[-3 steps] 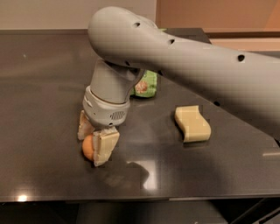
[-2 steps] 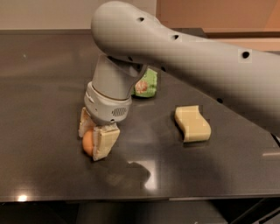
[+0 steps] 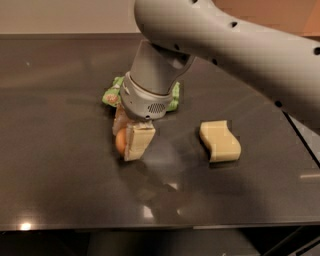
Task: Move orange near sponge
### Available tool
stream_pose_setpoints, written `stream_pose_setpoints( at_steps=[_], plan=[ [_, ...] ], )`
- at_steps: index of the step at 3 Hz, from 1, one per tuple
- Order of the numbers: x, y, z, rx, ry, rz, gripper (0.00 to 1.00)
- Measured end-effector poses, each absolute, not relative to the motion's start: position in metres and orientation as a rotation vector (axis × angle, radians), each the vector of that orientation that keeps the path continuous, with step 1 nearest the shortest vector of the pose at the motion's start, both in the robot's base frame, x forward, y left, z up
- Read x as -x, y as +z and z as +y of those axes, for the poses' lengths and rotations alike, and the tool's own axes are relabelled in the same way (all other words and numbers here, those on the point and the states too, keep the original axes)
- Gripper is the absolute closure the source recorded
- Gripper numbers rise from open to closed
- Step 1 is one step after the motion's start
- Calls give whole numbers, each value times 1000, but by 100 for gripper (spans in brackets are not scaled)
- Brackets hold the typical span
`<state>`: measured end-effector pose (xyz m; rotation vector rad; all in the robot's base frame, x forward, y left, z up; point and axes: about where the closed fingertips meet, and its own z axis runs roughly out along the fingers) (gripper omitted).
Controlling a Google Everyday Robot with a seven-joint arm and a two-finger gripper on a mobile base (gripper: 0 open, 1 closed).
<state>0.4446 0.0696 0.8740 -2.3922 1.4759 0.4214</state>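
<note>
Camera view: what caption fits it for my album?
Robot pincer, low at the dark table, grips the orange; sponge lies apart, green snack bag behind.

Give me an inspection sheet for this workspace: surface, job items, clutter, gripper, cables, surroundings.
Surface: dark glossy table, light reflections only.
Job's things: orange between the gripper's fingers; sponge lying to its right, apart from it.
Clutter: green snack bag behind the gripper, partly hidden.
Gripper: gripper low at the table, closed on the orange.
Cables: nothing seen.
Surroundings: pale wall behind the table.
</note>
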Motion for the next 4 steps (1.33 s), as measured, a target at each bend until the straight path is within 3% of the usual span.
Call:
stream_pose_setpoints(
  at_steps=[4],
  plan=[
    [-515, 860, -23, 2148, 276, 1921, 100]
  ],
)
